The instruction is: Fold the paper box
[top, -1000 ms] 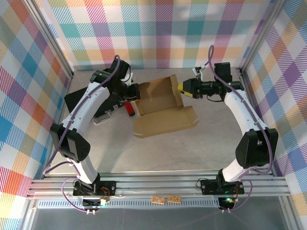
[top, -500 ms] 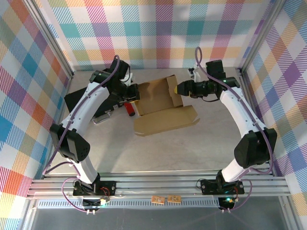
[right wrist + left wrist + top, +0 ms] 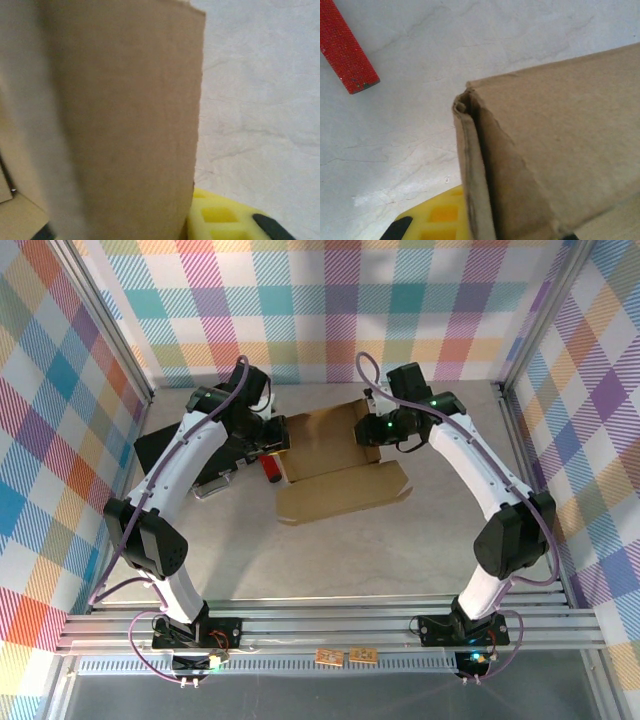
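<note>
Plaid walls are enclosing a pale tabletop. In the top view, the paper box is lying half-formed slightly above the middle of the frame. Its long front flap is resting flat toward the bottom. A red stick is lying just beside the box's left edge, and a black case is sitting farther left. The left gripper is meeting the box's left end and the right gripper is reaching over its right end.

In the left wrist view, a folded cardboard wall is running down toward a yellow pad. The jaws are clenching on that wall.

In the right wrist view, a raised flap is blurring across the frame and hiding one side of the yellow pad. These jaws are closing, not yet gripping.

The risk here is the right flap springing back if it is only being nudged. Pushing against the left hold could also buckle the wall off its crease or drag the whole box onto the red stick.
</note>
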Controlling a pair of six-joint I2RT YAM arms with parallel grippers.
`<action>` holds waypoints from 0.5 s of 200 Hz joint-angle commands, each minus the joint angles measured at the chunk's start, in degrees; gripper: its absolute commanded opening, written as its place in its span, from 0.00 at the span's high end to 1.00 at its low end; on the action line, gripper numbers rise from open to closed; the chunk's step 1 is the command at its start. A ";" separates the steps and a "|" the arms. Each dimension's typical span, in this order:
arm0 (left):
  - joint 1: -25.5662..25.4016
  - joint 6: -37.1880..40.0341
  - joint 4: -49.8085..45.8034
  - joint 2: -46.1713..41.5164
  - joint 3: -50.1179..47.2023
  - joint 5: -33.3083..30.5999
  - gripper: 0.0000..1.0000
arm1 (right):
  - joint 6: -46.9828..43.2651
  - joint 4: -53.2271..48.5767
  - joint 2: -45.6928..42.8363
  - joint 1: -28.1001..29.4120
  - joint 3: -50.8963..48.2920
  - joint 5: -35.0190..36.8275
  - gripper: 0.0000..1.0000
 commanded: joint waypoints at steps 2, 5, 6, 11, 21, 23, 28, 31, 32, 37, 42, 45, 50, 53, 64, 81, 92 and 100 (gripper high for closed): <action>-0.11 0.18 0.52 -2.33 2.21 2.51 1.00 | -0.34 -2.84 0.67 1.69 2.71 8.79 0.83; -0.13 0.19 0.44 -2.32 2.21 2.40 1.00 | -0.34 -3.06 0.71 1.78 2.97 9.24 0.84; -0.16 0.23 0.39 -2.36 2.21 2.38 1.00 | -0.34 -3.12 0.72 1.80 3.06 9.39 0.84; -0.20 0.18 0.34 -2.32 2.21 2.22 1.00 | -0.36 -3.39 0.78 1.93 3.38 9.98 0.84; -0.37 0.18 0.16 -2.25 2.27 1.87 1.00 | -0.20 -3.70 0.63 2.25 3.91 11.56 0.84; -0.42 0.18 0.09 -2.28 2.27 1.80 1.00 | -0.11 -3.71 0.62 2.32 3.97 11.91 0.83; -0.54 0.18 -0.09 -2.11 2.30 1.56 1.00 | 0.11 -3.78 0.44 2.34 4.17 12.52 0.81; -0.62 0.27 -0.22 -2.06 2.38 1.38 1.00 | 0.22 -3.80 0.34 2.34 4.26 12.79 0.80; -0.63 0.27 -0.25 -2.06 2.43 1.34 1.00 | 0.25 -3.80 0.31 2.34 4.32 12.84 0.80; -0.79 0.28 -0.51 -1.95 2.55 1.09 1.00 | 0.36 -3.89 0.13 2.34 4.44 13.10 0.80; -0.89 0.39 -0.82 -1.84 2.69 0.78 1.00 | 0.45 -3.89 -0.03 2.33 4.67 13.15 0.79; -0.98 0.36 -0.95 -1.73 2.74 0.56 1.00 | 0.45 -3.94 -0.01 2.34 4.71 13.15 0.79; -1.11 0.45 -1.29 -1.62 2.95 0.08 1.00 | 0.39 -4.31 -0.01 2.32 5.33 13.07 0.79; -1.20 0.44 -1.49 -1.50 3.04 -0.18 1.00 | 0.35 -4.37 0.02 2.33 5.56 13.02 0.80; -1.47 0.67 -2.01 -1.20 3.42 -0.83 1.00 | 0.05 -5.17 0.38 2.34 7.04 12.39 0.93; -1.93 0.55 -2.38 -0.85 4.09 -1.45 1.00 | -0.27 -6.46 1.20 2.34 8.76 12.79 1.00; -2.26 0.27 -2.69 -0.45 4.77 -2.14 1.00 | -0.33 -7.26 1.71 2.34 9.56 14.04 1.00; -2.60 -0.22 -2.98 -0.23 5.30 -2.89 1.00 | -0.34 -7.48 1.90 2.43 9.73 15.16 1.00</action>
